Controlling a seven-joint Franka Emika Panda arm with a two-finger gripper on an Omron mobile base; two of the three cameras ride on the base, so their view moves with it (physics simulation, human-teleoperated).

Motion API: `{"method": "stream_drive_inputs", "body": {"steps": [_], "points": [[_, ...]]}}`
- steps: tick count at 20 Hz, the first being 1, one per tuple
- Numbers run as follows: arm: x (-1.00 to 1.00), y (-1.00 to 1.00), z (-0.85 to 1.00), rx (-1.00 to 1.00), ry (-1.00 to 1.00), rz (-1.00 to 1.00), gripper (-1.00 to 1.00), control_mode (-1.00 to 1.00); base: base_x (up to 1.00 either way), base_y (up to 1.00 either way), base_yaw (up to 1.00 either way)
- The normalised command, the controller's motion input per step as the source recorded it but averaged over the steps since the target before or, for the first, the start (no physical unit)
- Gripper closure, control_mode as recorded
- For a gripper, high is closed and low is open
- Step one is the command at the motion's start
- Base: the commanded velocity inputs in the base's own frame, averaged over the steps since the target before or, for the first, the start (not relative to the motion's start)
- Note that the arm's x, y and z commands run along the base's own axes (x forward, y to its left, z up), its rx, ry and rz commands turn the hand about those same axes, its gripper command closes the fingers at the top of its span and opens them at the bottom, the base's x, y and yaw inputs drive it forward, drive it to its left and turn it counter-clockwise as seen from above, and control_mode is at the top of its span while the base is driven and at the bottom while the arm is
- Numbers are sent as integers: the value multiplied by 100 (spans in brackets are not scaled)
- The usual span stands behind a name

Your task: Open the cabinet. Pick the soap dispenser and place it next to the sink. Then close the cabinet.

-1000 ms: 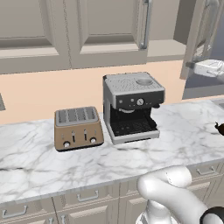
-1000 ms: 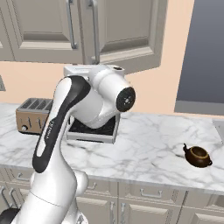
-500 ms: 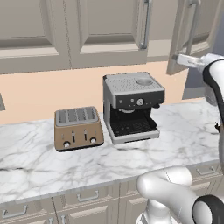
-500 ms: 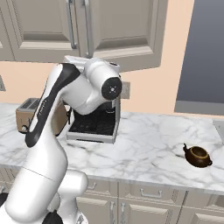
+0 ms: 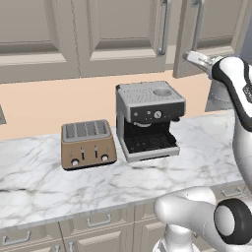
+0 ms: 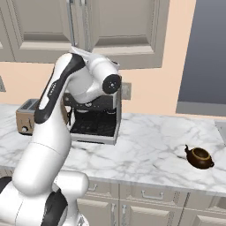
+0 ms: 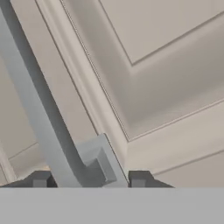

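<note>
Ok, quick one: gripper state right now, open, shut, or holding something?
Gripper: fingertips straddle the long silver bar handle of the tall greige wall cabinet; whether they have clamped it cannot be told.

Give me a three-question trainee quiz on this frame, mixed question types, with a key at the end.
1. True or false: the tall greige wall cabinet is already wide open.
2. In the hand view, what stands between the two dark finger tips of the gripper?
A. the long silver bar handle
B. the brown four-slot toaster
C. the small dark brown teapot
3. Which appliance stands on the white marble counter directly beside the toaster?

Key:
1. False; in the left base view the right door stands only slightly ajar.
2. A.
3. The silver and black espresso machine.
</note>
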Motion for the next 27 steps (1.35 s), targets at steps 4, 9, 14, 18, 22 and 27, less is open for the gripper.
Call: {"method": "stream_drive_inputs", "body": {"steps": [4,9,14,18,22,27], "points": [[71,0,-3,12,0,-9,-100,-100,0,0,0],[47,0,0,10,0,-9,-100,-100,0,0,0],[42,0,0,9,0,-6,-100,-100,0,0,0],[28,0,-3,3,0,-1,-100,-100,0,0,0],[20,0,-5,0,0,0,-100,-100,0,0,0],[3,0,0,0,1,0,-100,-100,0,0,0]]}}
